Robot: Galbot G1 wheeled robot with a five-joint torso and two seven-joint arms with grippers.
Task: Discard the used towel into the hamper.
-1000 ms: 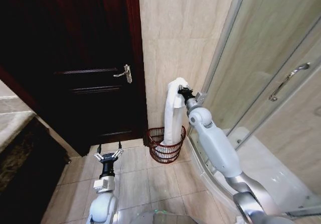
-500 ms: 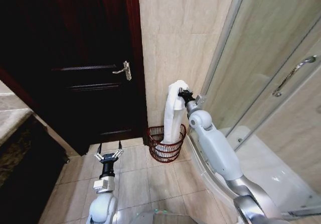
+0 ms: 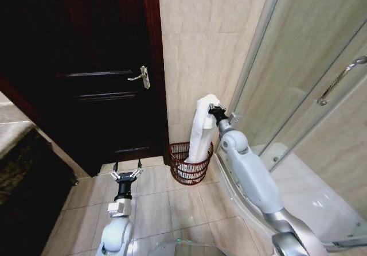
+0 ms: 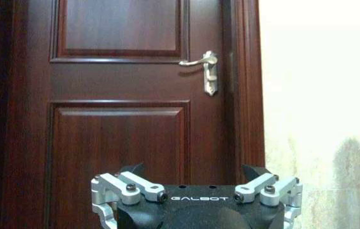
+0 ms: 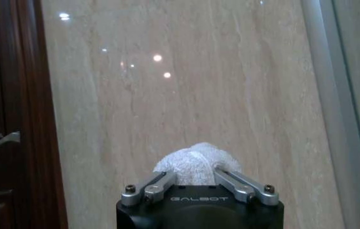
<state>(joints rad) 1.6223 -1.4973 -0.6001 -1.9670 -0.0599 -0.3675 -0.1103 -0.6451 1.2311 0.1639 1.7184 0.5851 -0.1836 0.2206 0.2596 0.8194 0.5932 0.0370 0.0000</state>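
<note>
I have one white towel (image 3: 200, 127) pinched at its top in my right gripper (image 3: 214, 112). Its long axis runs straight up and down: the bunched end bulges just above and around the fingertips, and the rest hangs as a narrow folded strip below them, with the lower end reaching down into the hamper (image 3: 190, 163). In the right wrist view the two fingers (image 5: 159, 186) are drawn in narrow against a rounded wad of white terry cloth (image 5: 194, 163), which pokes out between and beyond them toward the beige tiled wall (image 5: 192, 86).

There is one hamper, a small round basket of dark reddish-brown open wire that widens toward its rim. It stands upright on the floor tiles (image 3: 155, 201), mouth facing up, directly beneath my right fingertips and close against the wall, between the dark wooden door (image 3: 97, 78) and the glass shower enclosure (image 3: 304, 84).

My left gripper (image 3: 126, 174) sits low and well apart from the towel, pointed at the door. Its two fingers (image 4: 111, 187) are spread wide with nothing between them, and the single door handle (image 4: 206, 71) lies beyond and above them in the left wrist view.
</note>
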